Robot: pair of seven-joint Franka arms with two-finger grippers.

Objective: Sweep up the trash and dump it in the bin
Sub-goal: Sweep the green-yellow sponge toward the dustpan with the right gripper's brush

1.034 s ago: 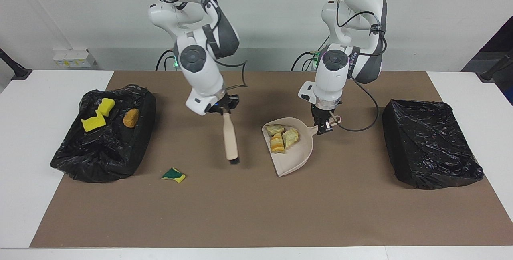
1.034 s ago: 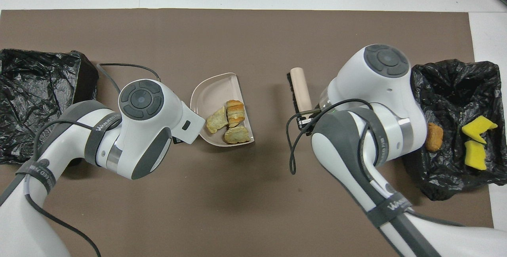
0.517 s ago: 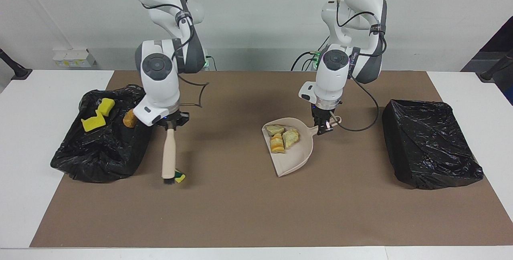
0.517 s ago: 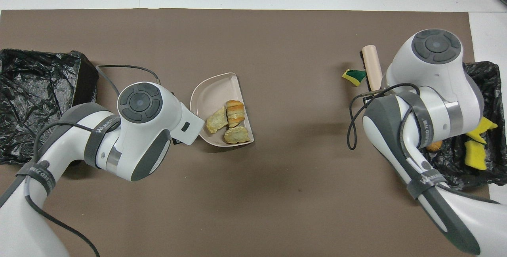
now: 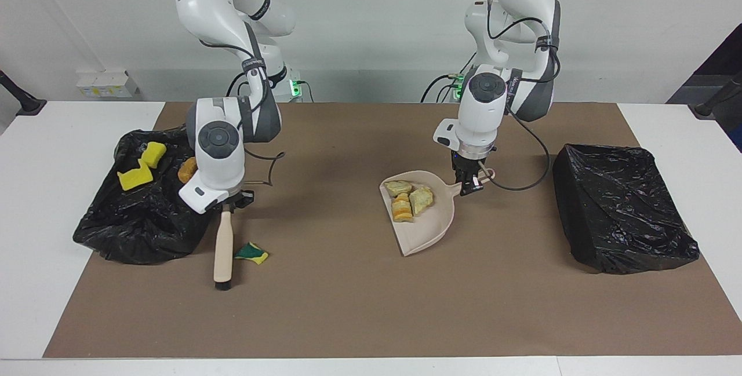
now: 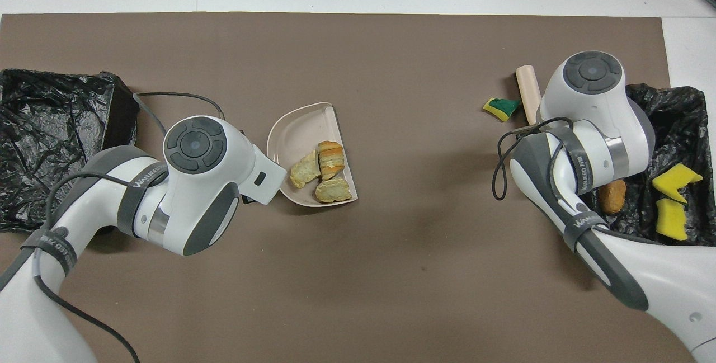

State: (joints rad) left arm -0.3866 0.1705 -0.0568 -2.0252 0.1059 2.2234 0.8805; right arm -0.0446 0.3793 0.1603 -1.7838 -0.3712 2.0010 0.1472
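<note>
My right gripper point(image 5: 229, 207) is shut on the top of the beige brush point(image 5: 223, 244). The brush hangs with its black bristles low over the mat. It is between the green-and-yellow sponge bit point(image 5: 251, 253) and the black-bagged bin point(image 5: 133, 219), close beside the sponge bit point(image 6: 500, 108). That bin holds two yellow sponge pieces point(image 5: 134, 178) and a brown chunk point(image 5: 186, 170). My left gripper point(image 5: 470, 183) is shut on the handle of the beige dustpan point(image 5: 428, 226). Three bread-like chunks point(image 5: 407, 200) lie in the dustpan point(image 6: 302, 125). In the overhead view both grippers are hidden under their wrists.
A second bin lined with a black bag point(image 5: 623, 208) stands at the left arm's end of the table. A brown mat point(image 5: 371, 306) covers the table between the two bins. A loose cable point(image 5: 524, 182) hangs from the left wrist.
My right arm carried the brush from mid-table toward the bin at its end, past the sponge bit, and now holds it between the two. The left arm and dustpan barely moved.
</note>
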